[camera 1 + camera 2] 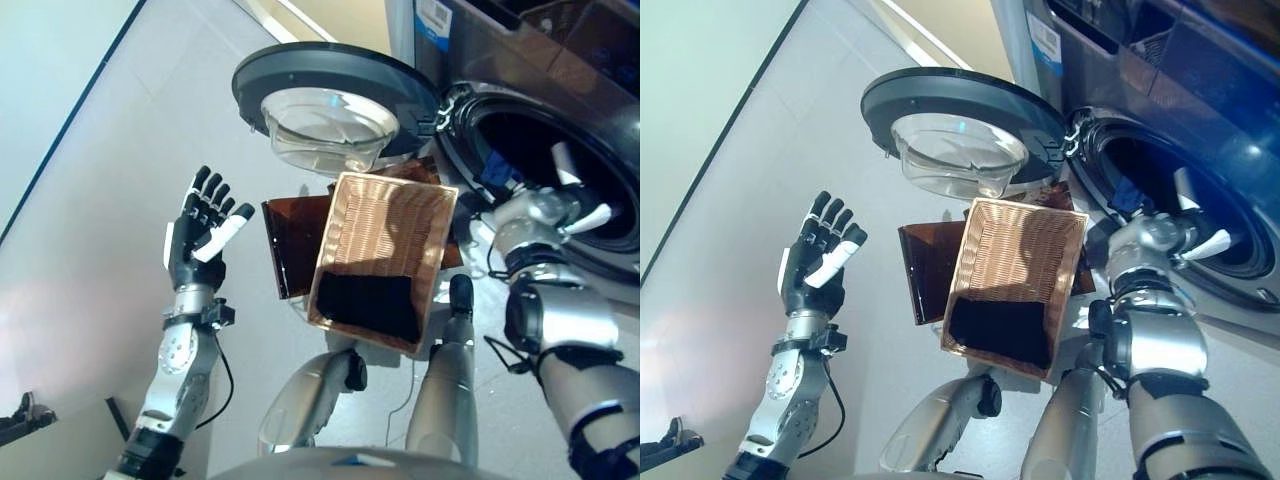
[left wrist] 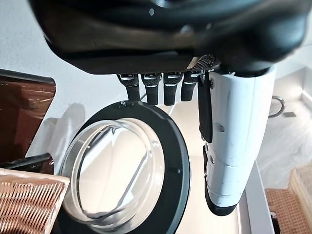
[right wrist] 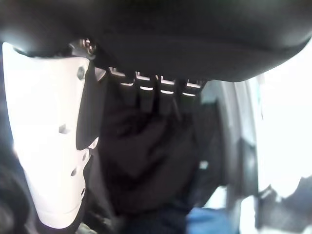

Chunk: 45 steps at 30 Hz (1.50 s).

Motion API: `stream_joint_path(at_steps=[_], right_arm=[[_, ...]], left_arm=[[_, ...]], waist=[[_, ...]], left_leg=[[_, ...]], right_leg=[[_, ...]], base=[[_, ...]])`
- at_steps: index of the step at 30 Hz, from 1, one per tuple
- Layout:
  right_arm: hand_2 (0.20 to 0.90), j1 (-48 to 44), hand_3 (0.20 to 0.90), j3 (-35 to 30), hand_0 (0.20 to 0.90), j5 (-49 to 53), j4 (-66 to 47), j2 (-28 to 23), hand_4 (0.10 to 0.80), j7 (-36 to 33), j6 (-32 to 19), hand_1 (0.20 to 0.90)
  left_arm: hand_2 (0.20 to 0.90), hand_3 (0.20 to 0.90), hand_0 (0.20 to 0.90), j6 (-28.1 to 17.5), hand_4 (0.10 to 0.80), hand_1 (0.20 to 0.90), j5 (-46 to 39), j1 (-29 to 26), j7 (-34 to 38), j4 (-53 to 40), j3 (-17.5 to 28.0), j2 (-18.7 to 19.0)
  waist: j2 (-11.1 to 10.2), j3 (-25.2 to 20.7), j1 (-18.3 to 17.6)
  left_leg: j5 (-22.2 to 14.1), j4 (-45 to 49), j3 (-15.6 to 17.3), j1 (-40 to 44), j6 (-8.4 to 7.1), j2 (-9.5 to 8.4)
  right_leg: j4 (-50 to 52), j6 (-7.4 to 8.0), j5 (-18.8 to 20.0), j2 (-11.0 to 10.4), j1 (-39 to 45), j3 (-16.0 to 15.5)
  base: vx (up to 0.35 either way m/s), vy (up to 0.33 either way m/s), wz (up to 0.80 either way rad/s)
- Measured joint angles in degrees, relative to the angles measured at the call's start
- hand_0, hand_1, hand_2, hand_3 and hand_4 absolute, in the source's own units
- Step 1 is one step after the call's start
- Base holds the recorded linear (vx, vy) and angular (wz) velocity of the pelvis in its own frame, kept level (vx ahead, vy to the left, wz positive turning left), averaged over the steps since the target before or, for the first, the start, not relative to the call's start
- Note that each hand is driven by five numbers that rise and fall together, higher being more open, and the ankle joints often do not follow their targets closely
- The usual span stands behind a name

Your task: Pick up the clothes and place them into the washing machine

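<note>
We judge the load partly done: right hand (image 1: 570,205), fingers loose over dark clothing (image 3: 146,161) inside the drum (image 1: 560,150) at upper right, left hand (image 1: 200,235) empty, spread; another dark garment (image 1: 365,305) remains in the wicker basket (image 1: 385,230).

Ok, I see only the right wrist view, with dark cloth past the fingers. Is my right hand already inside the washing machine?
Observer: Yes. The right hand reaches into the round opening of the washing machine, whose door stands wide open.
Operator: Is something left in the basket?
Observer: Yes. One dark cloth lies at the near end of the basket.
Operator: And where is the left hand?
Observer: The left hand is raised to the left of the basket, open, and it holds nothing.
</note>
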Motion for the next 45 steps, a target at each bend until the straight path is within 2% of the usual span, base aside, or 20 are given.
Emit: stream_joint_path(at_steps=[4,7,11,16,20,27,29,32,38,45], right_arm=[[0.900,1.50,0.900,4.20,0.900,-8.18,-0.33,1.16,0.800,-3.74,5.72,0.900],[0.900,3.22,0.900,6.35,0.900,-12.57,-2.30,1.84,0.800,-4.09,7.13,0.900],[0.900,10.56,0.900,11.29,0.900,-20.40,-11.61,3.78,0.800,-3.07,7.18,0.900],[0.900,16.24,0.900,16.74,0.900,-27.38,-15.64,4.12,0.800,2.61,7.19,0.900],[0.900,19.48,0.900,20.82,0.900,-35.84,-16.22,4.04,0.800,5.70,8.14,0.900],[0.900,21.16,0.900,29.37,0.900,-48.81,-16.53,1.23,0.800,9.79,9.31,0.900],[0.900,21.42,0.900,35.06,0.900,-54.54,-17.14,-0.29,0.800,12.77,9.49,0.900],[0.900,21.67,0.900,38.75,0.900,-59.74,-17.81,0.23,0.800,15.85,9.29,0.900],[0.900,22.30,0.900,45.35,0.900,-65.30,-18.40,-0.01,0.800,21.73,7.95,0.900],[0.900,23.01,0.900,47.30,0.900,-67.51,-18.56,-0.29,0.800,24.15,7.88,0.900]], left_arm=[[0.900,0.900,0.900,-0.18,0.800,0.900,0.77,-0.15,1.59,-0.01,0.89,0.00],[0.900,0.900,0.900,-0.28,0.800,0.900,0.97,-0.10,2.07,-0.01,0.91,-0.06],[0.900,0.900,0.900,-1.38,0.800,0.900,1.99,-0.38,2.35,-0.01,1.08,-1.43],[0.900,0.900,0.900,-1.55,0.800,0.900,2.97,-0.55,2.24,0.01,1.88,-2.22],[0.900,0.900,0.900,-2.75,0.800,0.900,3.19,-0.56,1.99,0.10,3.86,-2.56],[0.900,0.900,0.900,-2.78,0.800,0.900,3.42,-0.58,1.03,1.15,3.91,-3.35],[0.900,0.900,0.900,-2.78,0.800,0.900,3.42,-0.63,0.27,1.84,3.90,-3.48],[0.900,0.900,0.900,-2.78,0.800,0.900,3.43,-0.72,-0.55,1.88,3.88,-3.59],[0.900,0.900,0.900,-2.87,0.800,0.900,3.48,-0.73,-1.21,1.99,3.87,-3.61],[0.900,0.900,0.900,-2.87,0.800,0.900,3.48,-0.78,-1.88,2.26,3.85,-3.63]], waist=[[0.00,0.00,0.01],[0.00,0.00,-0.10],[-0.18,0.13,-0.39],[-1.03,0.41,-1.26],[-2.94,0.45,-1.47],[-3.24,0.49,-1.35],[-3.29,0.53,-1.35],[-3.43,0.63,-1.32],[-4.34,1.29,-1.20],[-4.75,1.58,-1.16]], left_leg=[[0.00,0.13,-0.03,0.00,0.00,0.00],[-0.01,0.13,-0.04,0.02,0.00,0.00],[-0.01,0.18,-0.08,0.02,-0.01,0.10],[-0.01,0.22,-0.33,0.08,-0.01,0.19],[-0.01,0.22,-0.35,0.12,-0.01,0.49],[0.01,0.21,-0.65,0.13,-0.04,0.79],[0.03,0.22,-0.82,0.15,-0.06,0.88],[0.11,0.22,-1.06,0.34,-0.17,1.07],[0.31,0.21,-1.63,0.40,-0.45,1.21],[0.46,0.19,-2.45,0.50,-0.65,1.49]], right_leg=[[0.07,-0.07,-0.01,0.00,0.09,0.01],[0.13,-0.25,-0.12,0.01,0.06,0.02],[0.37,-0.26,-0.15,0.11,-0.01,0.03],[1.06,-0.31,-0.56,0.22,-0.07,-0.03],[1.09,-0.39,-0.59,0.51,-0.05,-0.09],[1.25,-0.55,-0.70,0.81,0.03,-0.40],[1.50,-0.75,-0.86,0.82,0.04,-0.80],[2.08,-0.97,-1.12,0.90,0.09,-1.27],[2.55,-1.30,-1.61,0.93,0.18,-1.77],[2.51,-1.52,-1.76,1.02,0.80,-2.80]], base=[[0.000,0.000,0.00],[-0.015,-0.002,0.00],[0.000,0.000,0.00],[-0.002,-0.006,0.02],[0.000,0.000,0.00],[0.000,0.000,0.00],[0.006,-0.009,0.02],[0.019,-0.027,0.03],[0.011,-0.012,0.03],[0.016,-0.004,0.06]])
